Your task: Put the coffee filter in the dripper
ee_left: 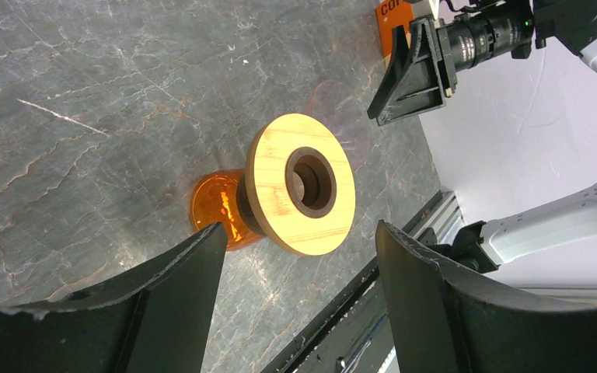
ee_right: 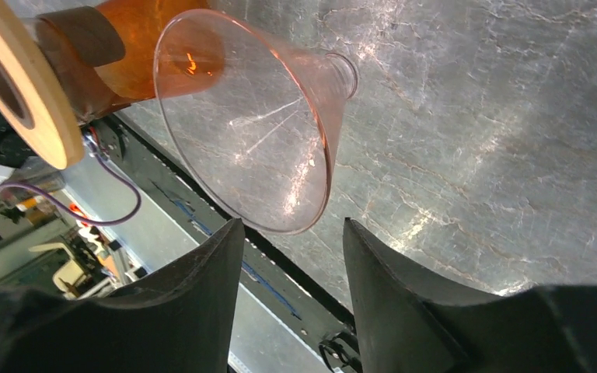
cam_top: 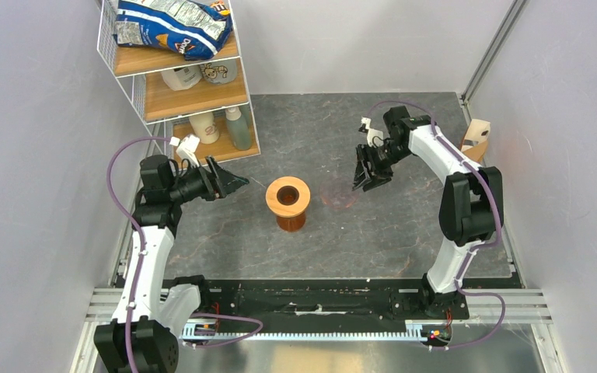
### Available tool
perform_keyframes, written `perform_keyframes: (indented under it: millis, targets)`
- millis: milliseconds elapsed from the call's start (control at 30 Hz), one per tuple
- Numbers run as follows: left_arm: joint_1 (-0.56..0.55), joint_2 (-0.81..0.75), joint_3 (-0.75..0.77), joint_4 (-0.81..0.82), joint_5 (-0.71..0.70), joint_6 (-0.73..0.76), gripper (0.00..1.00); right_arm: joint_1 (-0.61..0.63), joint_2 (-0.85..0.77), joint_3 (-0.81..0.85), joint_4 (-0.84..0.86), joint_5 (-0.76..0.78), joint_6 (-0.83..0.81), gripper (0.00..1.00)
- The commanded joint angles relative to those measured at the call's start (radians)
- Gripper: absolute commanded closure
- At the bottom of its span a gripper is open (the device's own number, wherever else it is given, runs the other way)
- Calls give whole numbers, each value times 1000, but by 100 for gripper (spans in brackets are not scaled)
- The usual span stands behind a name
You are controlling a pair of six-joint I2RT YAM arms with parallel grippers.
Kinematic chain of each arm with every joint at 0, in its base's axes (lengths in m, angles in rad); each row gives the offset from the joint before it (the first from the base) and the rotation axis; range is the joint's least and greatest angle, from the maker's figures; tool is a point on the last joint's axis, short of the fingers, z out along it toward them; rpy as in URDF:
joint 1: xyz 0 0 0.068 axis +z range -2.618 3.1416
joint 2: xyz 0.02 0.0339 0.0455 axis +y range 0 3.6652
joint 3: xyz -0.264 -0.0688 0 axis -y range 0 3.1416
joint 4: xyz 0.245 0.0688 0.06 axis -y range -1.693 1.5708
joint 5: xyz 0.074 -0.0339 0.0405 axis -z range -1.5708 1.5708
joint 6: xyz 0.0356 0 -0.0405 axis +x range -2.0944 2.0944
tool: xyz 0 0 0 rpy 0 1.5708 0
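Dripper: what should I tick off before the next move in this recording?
1. Dripper seated upright on the amber vessel: ok.
2. Left hand open and empty: ok.
3. Right hand open and empty: ok.
4. Coffee filter located: cannot tell; none can be made out for certain in any view.
5. Space beside the dripper free: not ok; the clear glass cone stands on its narrow end next to the vessel, near the right hand.

Light-wood dripper (ee_left: pixel 272 186), seemingly pinkish coffee filter
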Motion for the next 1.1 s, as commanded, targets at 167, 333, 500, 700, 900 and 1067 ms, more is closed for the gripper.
perform_keyframes:
  millis: [167,333,500,700,900,1067]
  targets:
    - [6,2,-8,36,-2,-1,22,80,65,38,72,143,17,50]
    - [6,0,-13,50,0,-8,22,86,83,39,70,169,45,71]
    - [6,0,-17,57,0,-16,22,85,39,66,15,148,32,100]
    - [6,-7,-7,52,-10,-25,22,73,-91,216,-98,122,0,100]
    - [6,-32,4,29,-35,-11,22,92,-75,470,-296,38,17,100]
    - [6,-50,-6,39,-54,-17,22,191,-11,646,-411,53,7,100]
